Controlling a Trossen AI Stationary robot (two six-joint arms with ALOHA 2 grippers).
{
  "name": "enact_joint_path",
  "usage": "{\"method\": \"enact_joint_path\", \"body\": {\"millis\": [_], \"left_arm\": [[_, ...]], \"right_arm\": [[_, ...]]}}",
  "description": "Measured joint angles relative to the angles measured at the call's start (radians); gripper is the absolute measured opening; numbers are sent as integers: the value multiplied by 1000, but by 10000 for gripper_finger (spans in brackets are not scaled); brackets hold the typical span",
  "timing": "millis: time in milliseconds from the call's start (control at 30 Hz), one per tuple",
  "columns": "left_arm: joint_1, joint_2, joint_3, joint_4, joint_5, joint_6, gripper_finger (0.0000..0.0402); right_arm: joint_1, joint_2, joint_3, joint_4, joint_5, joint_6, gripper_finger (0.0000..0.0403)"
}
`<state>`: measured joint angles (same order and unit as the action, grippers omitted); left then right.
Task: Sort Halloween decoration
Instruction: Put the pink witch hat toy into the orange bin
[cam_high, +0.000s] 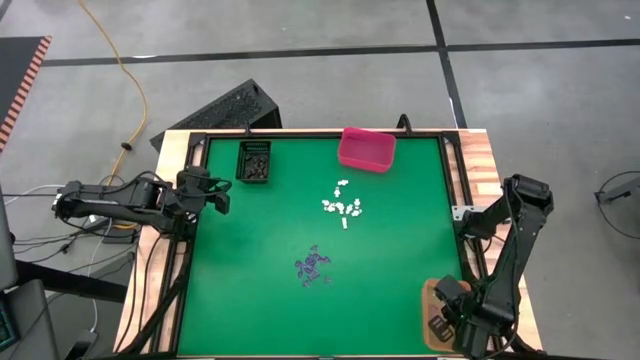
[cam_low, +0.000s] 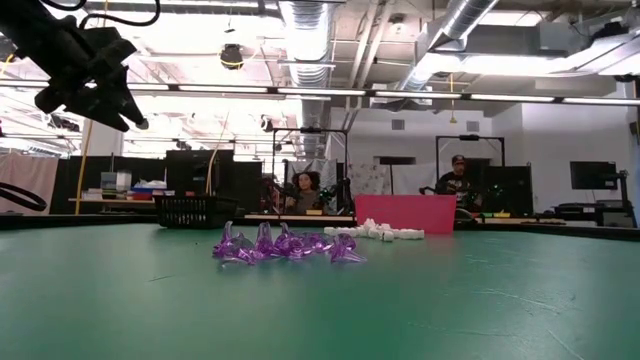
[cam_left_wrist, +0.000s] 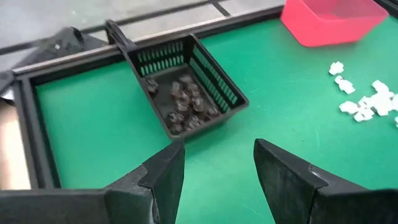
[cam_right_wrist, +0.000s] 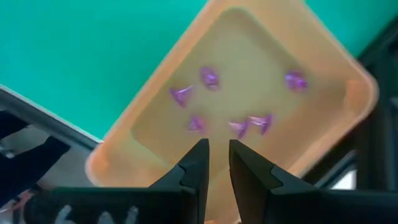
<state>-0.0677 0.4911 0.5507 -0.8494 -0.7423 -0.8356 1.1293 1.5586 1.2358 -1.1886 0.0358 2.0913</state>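
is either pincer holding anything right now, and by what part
Nothing is held. The right pincer hovers over the orange bin with a narrow empty gap; the left pincer stands open and empty near the black basket.

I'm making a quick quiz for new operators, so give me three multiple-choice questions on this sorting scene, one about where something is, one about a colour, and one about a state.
1. Where do the black trinkets lie?
A. In the black basket
B. In the pink bin
C. Loose on the green mat

2. What colour are the trinkets in the orange tray under the right tool?
A. White
B. Purple
C. Black

3. What is the state of the left tool?
A. Shut on a white trinket
B. Shut on the basket's handle
C. Open, holding nothing

Answers:
1. A, the left wrist view shows dark pieces inside the mesh basket.
2. B, the right wrist view shows purple trinkets on the tray's floor.
3. C, its jaws stand apart with only the mat between them.
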Motion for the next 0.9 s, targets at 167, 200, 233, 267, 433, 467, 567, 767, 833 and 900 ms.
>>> {"method": "enact_joint_path", "body": {"millis": [167, 200, 233, 267, 433, 467, 567, 767, 833, 900], "left_arm": [[0, 0, 0, 0, 32, 0, 183], [0, 0, 0, 0, 35, -5, 183], [0, 0, 0, 0, 40, -12, 183], [0, 0, 0, -1, 44, -19, 183], [0, 0, 0, -1, 61, -25, 183], [0, 0, 0, -1, 68, -25, 183], [0, 0, 0, -1, 108, -26, 183], [0, 0, 0, -2, 175, -64, 183], [0, 0, 0, -6, 190, -73, 183], [0, 0, 0, -10, 197, -78, 183]], "right_arm": [[-99, -15, 0, 106, 15, -82, 92], [-130, -21, 0, 131, 15, -122, 92], [-162, -25, 0, 159, 16, -171, 92], [-198, -29, 0, 187, 16, -230, 92], [-388, -35, 0, 284, 16, -552, 93], [-426, -35, 0, 304, 18, -626, 93], [-533, -32, 0, 354, 59, -861, 93], [-705, -32, 0, 431, 289, -1244, 93], [-763, -32, 0, 459, 299, -1325, 93], [-812, -32, 0, 490, 272, -1417, 93]]}}
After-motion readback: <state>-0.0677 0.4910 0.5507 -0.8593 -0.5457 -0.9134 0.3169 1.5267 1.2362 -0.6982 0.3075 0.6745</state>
